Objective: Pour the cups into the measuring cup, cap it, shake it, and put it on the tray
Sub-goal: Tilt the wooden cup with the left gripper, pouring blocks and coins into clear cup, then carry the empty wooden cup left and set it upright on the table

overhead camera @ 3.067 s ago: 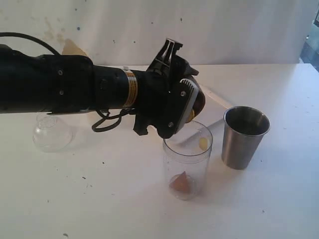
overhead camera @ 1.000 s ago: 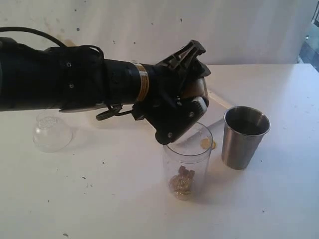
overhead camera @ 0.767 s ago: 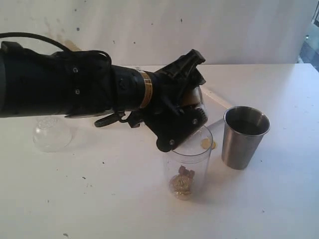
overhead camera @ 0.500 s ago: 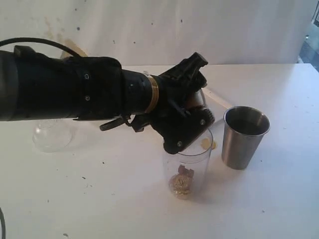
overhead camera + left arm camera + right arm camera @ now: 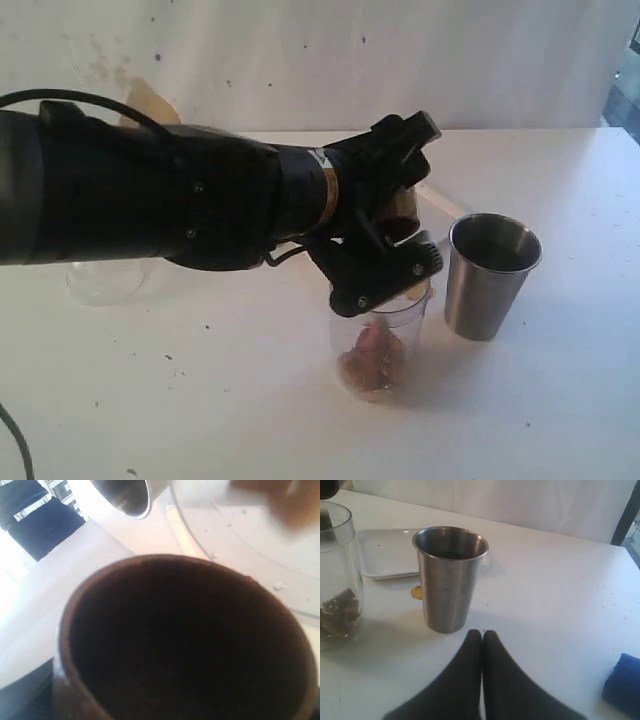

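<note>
My left gripper [image 5: 400,215] is shut on the small brown wooden cup [image 5: 404,201], holding it tipped just above the rim of the clear measuring cup [image 5: 375,345]. Brown pieces [image 5: 372,358] lie blurred at the measuring cup's bottom. The wooden cup's dark inside [image 5: 185,645] fills the left wrist view and hides the fingers. The steel tumbler [image 5: 492,275] stands upright right of the measuring cup. My right gripper [image 5: 482,632] is shut and empty, well above the table and well short of the tumbler [image 5: 450,580]. Behind the tumbler lies the white tray [image 5: 385,555].
A clear dome lid [image 5: 98,283] sits at the left, partly behind my left arm. A small gold disc [image 5: 416,592] lies on the table between the tumbler and the measuring cup [image 5: 337,580]. A blue object [image 5: 622,685] is off beside the right gripper.
The left arm has turned its gripper almost in place, keeping the wooden cup over the measuring cup's rim. The pieces inside the measuring cup now look blurred and piled higher.
</note>
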Robot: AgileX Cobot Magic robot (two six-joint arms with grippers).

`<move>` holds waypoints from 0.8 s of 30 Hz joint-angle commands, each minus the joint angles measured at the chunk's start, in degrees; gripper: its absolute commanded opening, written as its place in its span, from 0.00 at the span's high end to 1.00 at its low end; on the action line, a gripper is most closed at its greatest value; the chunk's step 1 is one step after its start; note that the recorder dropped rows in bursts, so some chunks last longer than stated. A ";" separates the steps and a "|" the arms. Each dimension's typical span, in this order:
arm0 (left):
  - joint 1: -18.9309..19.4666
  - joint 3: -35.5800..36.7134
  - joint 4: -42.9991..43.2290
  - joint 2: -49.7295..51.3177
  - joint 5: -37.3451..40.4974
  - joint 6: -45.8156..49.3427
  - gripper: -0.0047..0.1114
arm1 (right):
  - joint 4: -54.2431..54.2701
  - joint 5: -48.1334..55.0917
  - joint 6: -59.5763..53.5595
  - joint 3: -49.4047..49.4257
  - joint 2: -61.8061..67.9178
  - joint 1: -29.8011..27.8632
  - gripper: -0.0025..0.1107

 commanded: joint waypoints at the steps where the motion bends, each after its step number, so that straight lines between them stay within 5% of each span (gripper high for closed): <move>1: -0.27 -0.33 3.31 -0.55 1.14 -0.83 0.96 | -0.28 -0.54 0.12 -0.14 0.00 -0.19 0.98; 7: -0.48 -0.33 6.89 -0.55 4.23 -1.60 0.96 | -0.28 -0.54 0.12 -0.14 0.00 -0.19 0.98; 18: -1.86 -0.41 6.06 -5.19 2.39 -53.27 0.96 | -0.28 -0.54 0.12 -0.14 0.00 -0.19 0.98; 24: -1.86 -0.41 2.51 -5.78 1.26 -50.15 0.96 | -0.28 -0.54 0.12 -0.14 0.00 -0.19 0.98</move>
